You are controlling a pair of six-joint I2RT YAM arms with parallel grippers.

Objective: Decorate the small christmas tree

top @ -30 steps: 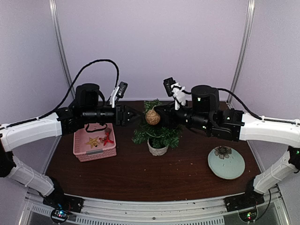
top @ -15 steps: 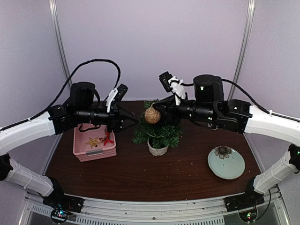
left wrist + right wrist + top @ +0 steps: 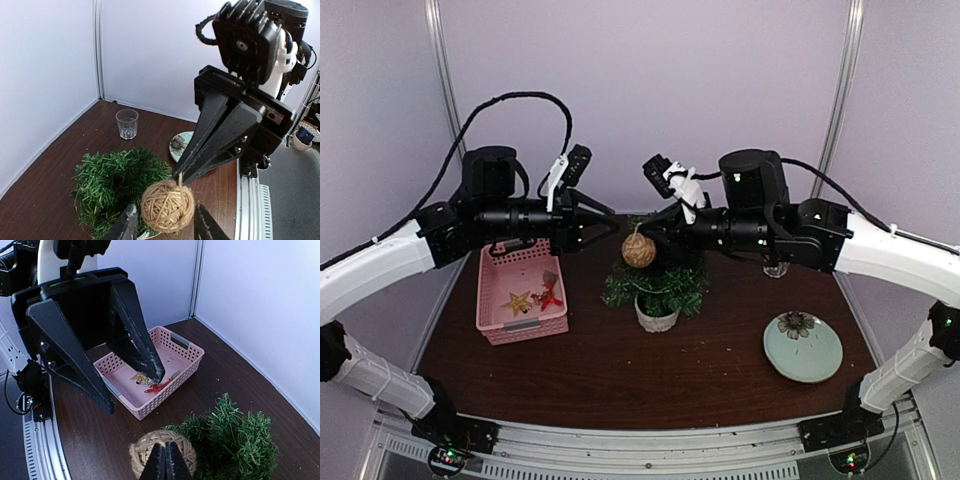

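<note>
Tree: we see the small christmas tree (image 3: 655, 285) standing upright in its white pot (image 3: 657, 318) on the surface (image 3: 620, 385). It is directly below the right fingers, and lower than the left fingers, out in front of them.
Ball: a twine ball (image 3: 167, 206) hangs by a short string from the tips of the right fingers (image 3: 220, 135), just above the treetop.
Right fingers: pressed tight together, pinching the ball's string.
Left fingers: the left fingers (image 3: 132, 330) are partly spread, hold nothing and point at the ball. Their own camera shows the ball framed between the two tips. From above we see the tips close to the ball but apart from it.
Basket: a pink basket (image 3: 523, 325) sits on the surface under the left arm. A gold star (image 3: 516, 301) and a red ornament (image 3: 550, 295) lie inside it.
Plate: a pale green plate (image 3: 803, 347) with a flower on it lies well apart from the right fingers, beneath that arm.
Glass: a clear glass (image 3: 127, 123) stands beyond the tree, far from both sets of fingers.
</note>
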